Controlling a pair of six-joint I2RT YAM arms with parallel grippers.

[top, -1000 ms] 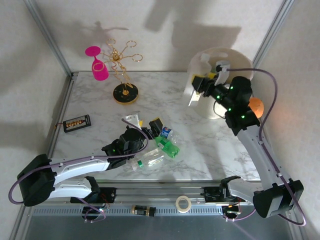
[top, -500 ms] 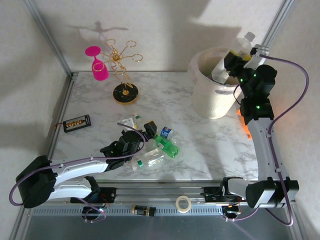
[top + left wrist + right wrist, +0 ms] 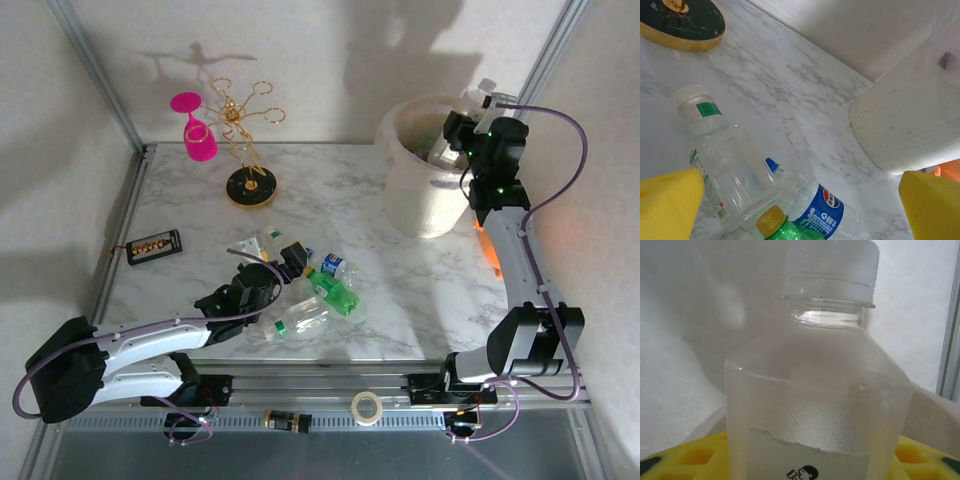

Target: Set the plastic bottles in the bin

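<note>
My right gripper (image 3: 468, 122) is shut on a frosted square plastic bottle (image 3: 820, 400) with a white cap and torn white label, held upright over the far right rim of the cream bin (image 3: 420, 190). Its cap (image 3: 487, 93) pokes up beside the frame post. My left gripper (image 3: 291, 257) stands open low over the table, yellow fingers (image 3: 667, 205) wide apart. Between them lie a clear square bottle (image 3: 725, 160) with a white cap, a blue-labelled Pepsi bottle (image 3: 827, 212) and a green bottle (image 3: 775, 225) with a yellow cap. Another clear bottle (image 3: 305, 317) lies nearer the front edge.
A pink wine glass (image 3: 195, 125) hangs on a gold rack (image 3: 245, 115) at the back left. A small black studded box (image 3: 153, 245) lies at the left edge. An orange figure (image 3: 490, 250) sits behind the right arm. The bin's wall (image 3: 905, 125) rises ahead of the left gripper.
The right arm has swung from in front of the bin to above its far right rim, carrying the frosted bottle. The left gripper has sunk slightly.
</note>
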